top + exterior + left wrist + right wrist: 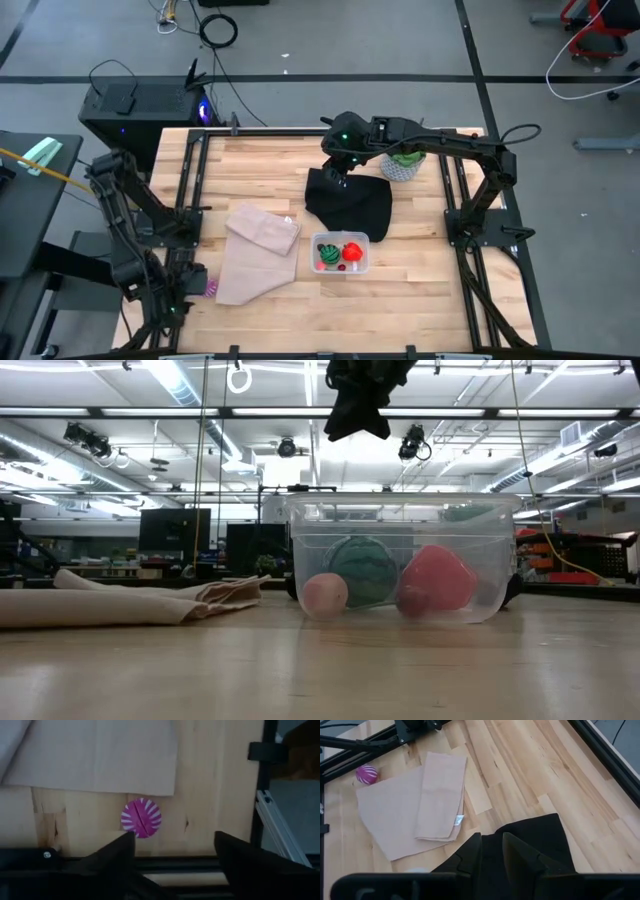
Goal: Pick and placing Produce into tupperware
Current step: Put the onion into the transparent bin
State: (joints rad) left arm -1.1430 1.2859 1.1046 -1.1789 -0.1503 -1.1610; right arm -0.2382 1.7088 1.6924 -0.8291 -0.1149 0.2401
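Note:
The clear tupperware [341, 238] stands on the table's near middle. Inside it lie the green striped ball [328, 257] and the red piece [353, 251]. In the low view a pale pink round piece [325, 595] shows at the container's left corner. The magenta ribbed ball [141, 817] rests on the wood near the table's left near corner. My open left gripper [172, 845] hovers just short of it, touching nothing. My right gripper [340, 170] is beyond the tupperware, part open above a black cloth [352, 208]. My right gripper holds nothing between its two fingers [470, 852]. The cloth lies on the table top, well below the fingers.
A folded beige cloth [255, 250] lies left of the tupperware, between it and the magenta ball. A leafy plant in a pale pot [404, 162] stands at the far right, beside my right arm. Black frame rails run along the table edges.

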